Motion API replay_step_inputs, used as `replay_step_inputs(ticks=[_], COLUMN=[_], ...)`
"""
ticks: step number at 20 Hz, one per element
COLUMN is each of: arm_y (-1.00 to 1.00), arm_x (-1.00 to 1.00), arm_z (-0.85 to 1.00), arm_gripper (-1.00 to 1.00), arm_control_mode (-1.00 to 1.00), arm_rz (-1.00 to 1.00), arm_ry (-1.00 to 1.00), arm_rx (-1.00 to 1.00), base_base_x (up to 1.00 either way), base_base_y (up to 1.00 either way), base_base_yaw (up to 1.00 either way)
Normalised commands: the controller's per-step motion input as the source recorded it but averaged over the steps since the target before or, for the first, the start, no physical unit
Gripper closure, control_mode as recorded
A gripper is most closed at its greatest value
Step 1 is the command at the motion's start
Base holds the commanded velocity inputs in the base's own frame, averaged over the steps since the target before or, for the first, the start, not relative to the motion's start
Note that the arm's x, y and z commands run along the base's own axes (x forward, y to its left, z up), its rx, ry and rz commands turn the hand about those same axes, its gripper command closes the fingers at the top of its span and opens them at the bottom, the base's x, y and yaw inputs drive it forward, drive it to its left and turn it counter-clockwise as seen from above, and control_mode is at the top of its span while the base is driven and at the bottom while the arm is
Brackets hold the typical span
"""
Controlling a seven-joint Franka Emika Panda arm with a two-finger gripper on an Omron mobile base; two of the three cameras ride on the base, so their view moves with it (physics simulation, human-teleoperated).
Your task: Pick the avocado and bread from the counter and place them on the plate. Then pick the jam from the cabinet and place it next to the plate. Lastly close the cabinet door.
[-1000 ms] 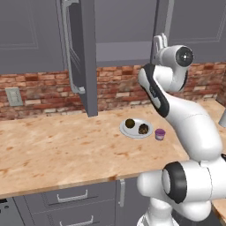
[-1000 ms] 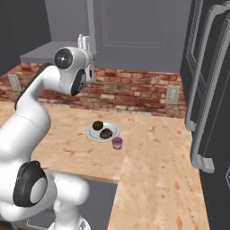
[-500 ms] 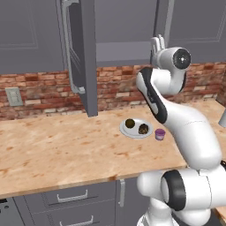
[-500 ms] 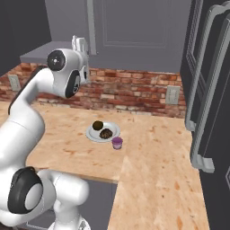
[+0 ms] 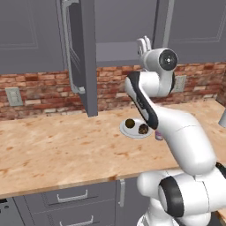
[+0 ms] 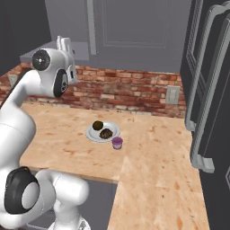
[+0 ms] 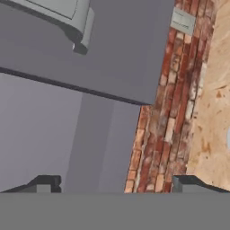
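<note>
The jam (image 6: 117, 143) sits far below the raised gripper (image 7: 114, 182), beside the plate (image 6: 112, 129); fingers (image 7: 45, 183) spread wide, grasping nothing.

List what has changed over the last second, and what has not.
The arm moved the gripper sideways, and its jaws went from shut to open, holding nothing. Unchanged: avocado and bread on the plate, jam beside it, cabinet door open.
</note>
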Motion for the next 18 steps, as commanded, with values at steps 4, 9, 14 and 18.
replay_step_inputs(ticks=[4, 9, 14, 18], arm_y=[0.15, 0.00, 0.10, 0.31], arm_x=[-0.62, -0.86, -0.82, -0.77], arm_z=[0.00, 0.00, 0.00, 0.00], arm_gripper=[-1.00, -1.00, -1.00, -1.00], arm_control_mode=[-1.00, -1.00, -1.00, -1.00], arm_rz=[0.09, 0.08, 0.08, 0.03], arm_ry=[-0.02, -0.08, -0.10, -0.08], arm_rx=[-0.01, 0.00, -0.01, -0.06], base_base_x=[0.00, 0.00, 0.00, 0.00], base_base_y=[0.00, 0.00, 0.00, 0.00], base_base_yaw=[0.00, 0.00, 0.00, 0.00])
